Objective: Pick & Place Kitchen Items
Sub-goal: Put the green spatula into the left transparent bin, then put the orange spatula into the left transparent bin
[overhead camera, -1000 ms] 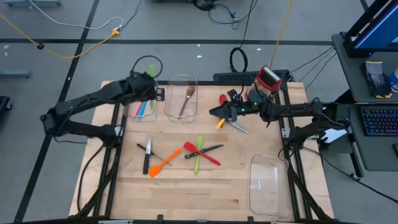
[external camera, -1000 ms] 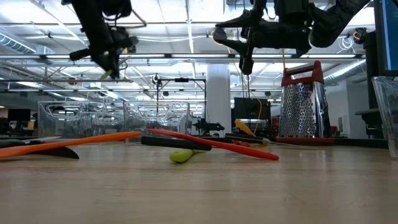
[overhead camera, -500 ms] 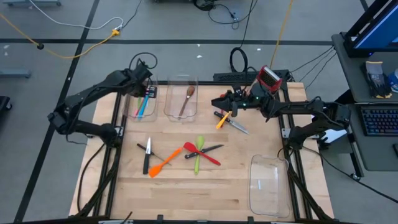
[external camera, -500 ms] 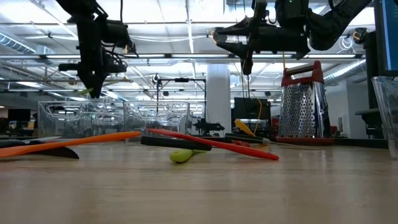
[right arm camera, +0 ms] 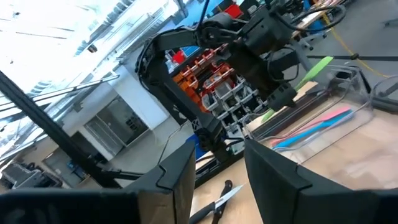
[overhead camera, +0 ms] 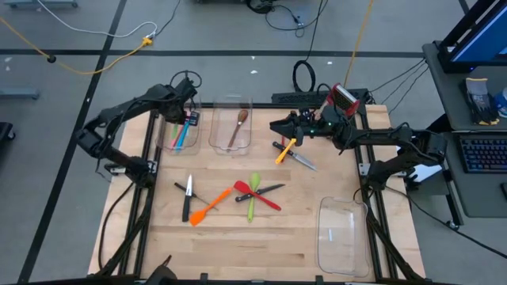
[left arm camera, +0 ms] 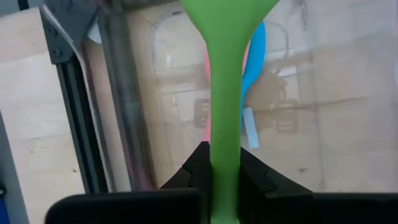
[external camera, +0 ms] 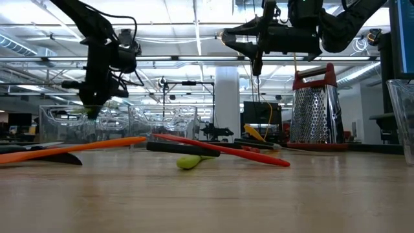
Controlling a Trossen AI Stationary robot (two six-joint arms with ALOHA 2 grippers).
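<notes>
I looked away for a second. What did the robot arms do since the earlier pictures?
The left hand, gripping a green spatula, swung from beside the bin to above its far end. The right hand pulled back toward the grater, uncovering the yellow utensil. Its fingers stayed apart, holding nothing. The things on the table stayed put.

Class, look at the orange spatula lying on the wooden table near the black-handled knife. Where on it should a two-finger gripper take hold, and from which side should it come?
Grip the orange spatula at mid-handle, coming straight down from above. It lies propped up and slanted on the table, so the fingers should close across the thin handle. The wide blade end would probably slip. The mid-handle looks clear of the knife beside it, though the gap there is narrow.
</notes>
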